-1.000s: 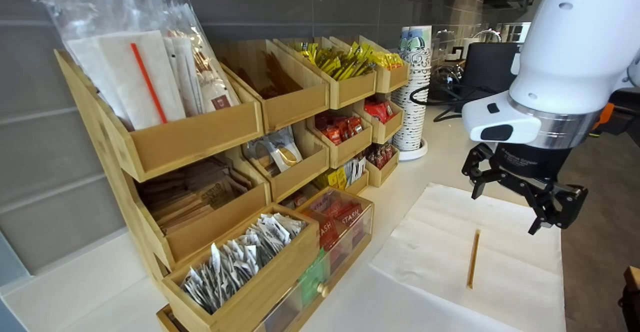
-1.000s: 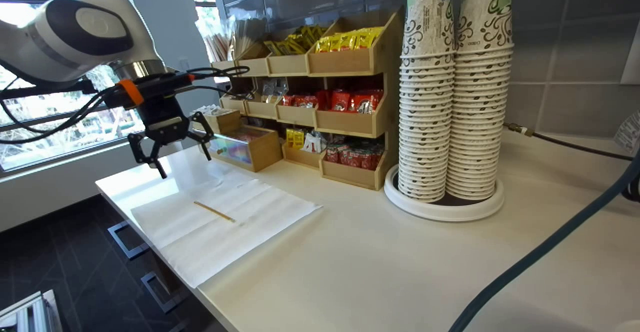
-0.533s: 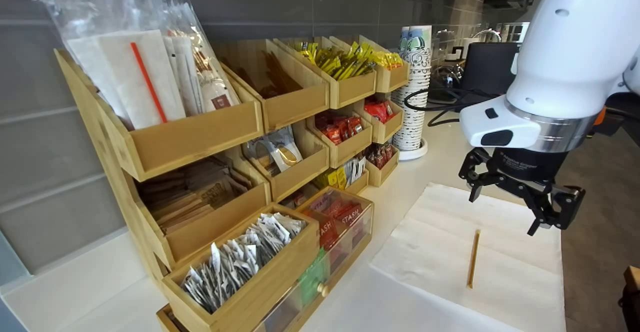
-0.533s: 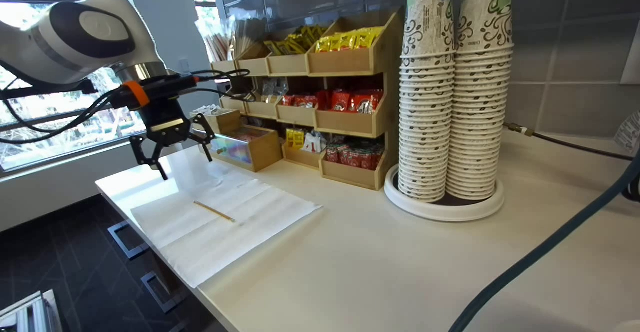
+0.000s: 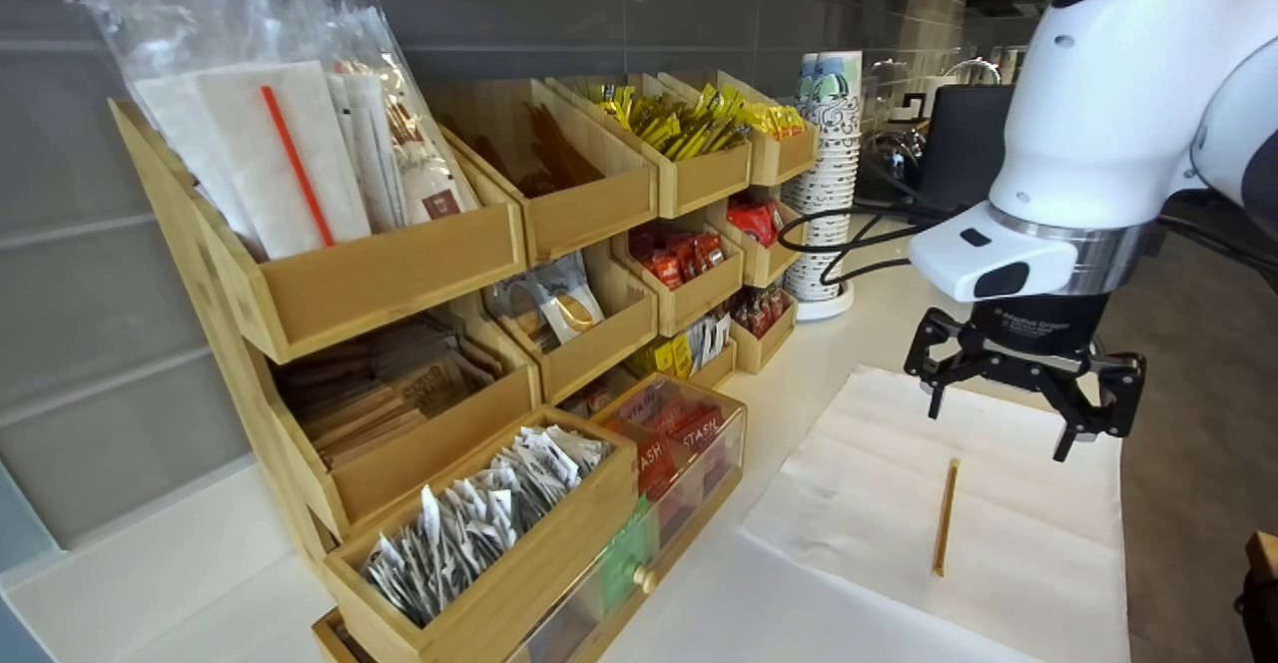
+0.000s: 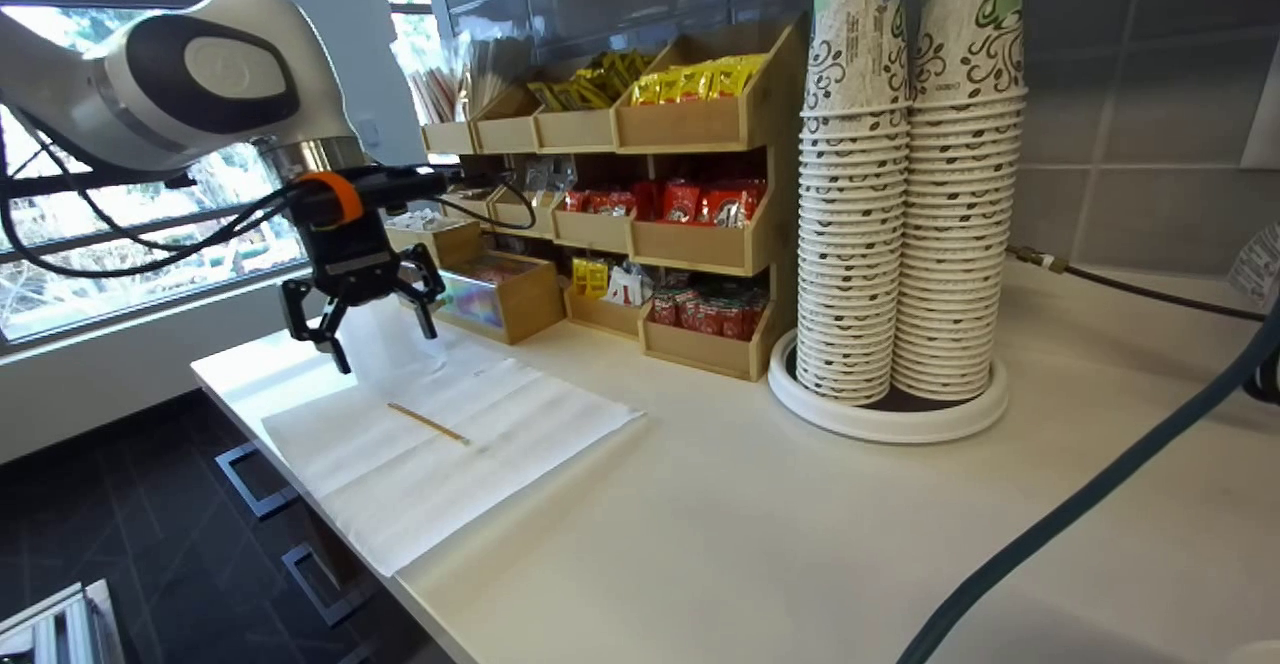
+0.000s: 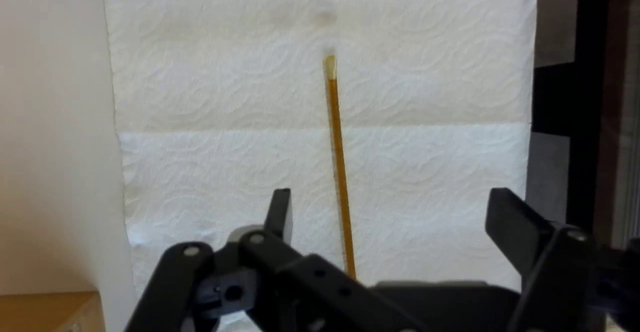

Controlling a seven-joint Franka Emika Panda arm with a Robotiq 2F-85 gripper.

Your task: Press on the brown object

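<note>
The brown object, a thin straight orange-brown stick, lies flat on a white paper towel; it shows in both exterior views (image 5: 946,518) (image 6: 428,423) and in the wrist view (image 7: 339,157). The paper towel (image 5: 849,463) also shows in the wrist view (image 7: 425,97). My gripper (image 5: 998,431) is open and empty above the towel, apart from the stick; it also shows in an exterior view (image 6: 388,352). In the wrist view, the gripper's fingers (image 7: 390,194) stand either side of the stick's line, which is nearer the left finger. The stick's near end is hidden behind the gripper.
A light wooden shelf (image 5: 589,214) of bins with packets stands against the wall, with a clear-front drawer box (image 5: 689,503) at its foot. Stacked paper cups (image 6: 850,244) stand in a white round tray (image 6: 890,429). The counter's front edge (image 6: 430,619) runs beside the towel.
My open gripper has moved slightly left in an exterior view, and right and down in an exterior view, with a slight turn. The stick has not moved.
</note>
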